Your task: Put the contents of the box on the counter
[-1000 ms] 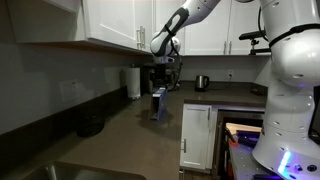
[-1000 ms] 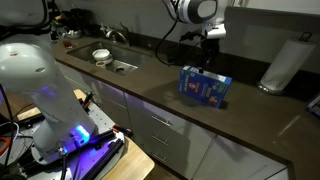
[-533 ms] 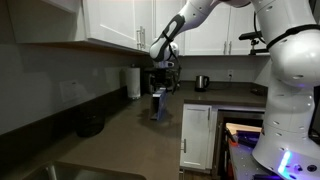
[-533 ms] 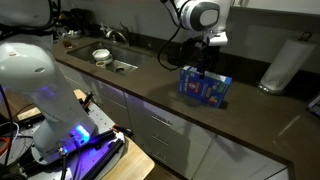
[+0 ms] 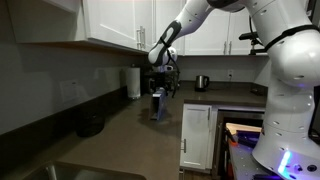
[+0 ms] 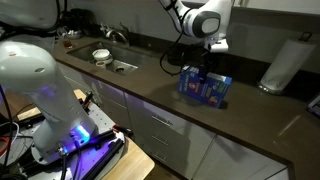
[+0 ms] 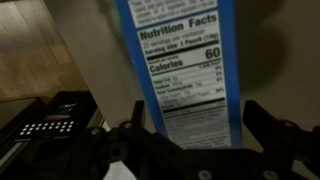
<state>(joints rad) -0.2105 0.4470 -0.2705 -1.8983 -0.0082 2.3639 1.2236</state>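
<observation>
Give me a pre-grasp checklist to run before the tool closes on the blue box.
1. Tool open: ok, its fingers are spread in the wrist view.
2. Box between the fingers: ok, its nutrition panel lies between them in the wrist view.
3. Box standing on the counter: ok in both exterior views.
4. Fingers touching the box: cannot tell.
5. Box flap open for the contents: cannot tell; no packets in view.
6. Bare counter beside the box: ok; the paper-towel roll stands well apart.
</observation>
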